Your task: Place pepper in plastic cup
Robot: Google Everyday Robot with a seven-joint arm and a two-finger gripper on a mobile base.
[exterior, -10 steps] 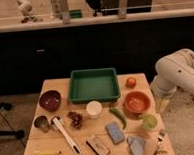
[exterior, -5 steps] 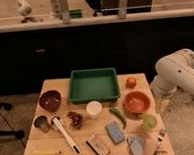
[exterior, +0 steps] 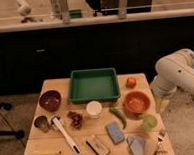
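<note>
counting across the wooden table [exterior: 57, 88]: one pepper [exterior: 118, 116], dark green; one plastic cup [exterior: 149, 121], pale green; one orange bowl [exterior: 137, 102]; one dark red bowl [exterior: 50, 100]; one white cup [exterior: 94, 109]; one small metal cup [exterior: 41, 124]; one green tray [exterior: 93, 85]; one red-orange fruit [exterior: 131, 82]; one banana [exterior: 45, 153]; one blue sponge [exterior: 115, 133]; one fork [exterior: 159, 140]; one white-handled brush [exterior: 64, 134].

finding the pepper flat on the wood, right of the middle, just right of the white cup, near-left of the orange bowl, left of the plastic cup and apart from it. lying on a diagonal, long axis running from far-left to near-right, slightly curved; cannot tell which end is the tip.

spotting the plastic cup upright by the right edge, just on the near side of the orange bowl.

placing the gripper [exterior: 162, 106] off the table's right side, level with the orange bowl, hanging downward from the white arm [exterior: 177, 69], fingers apart, gripping nothing, apart from the pepper.
</note>
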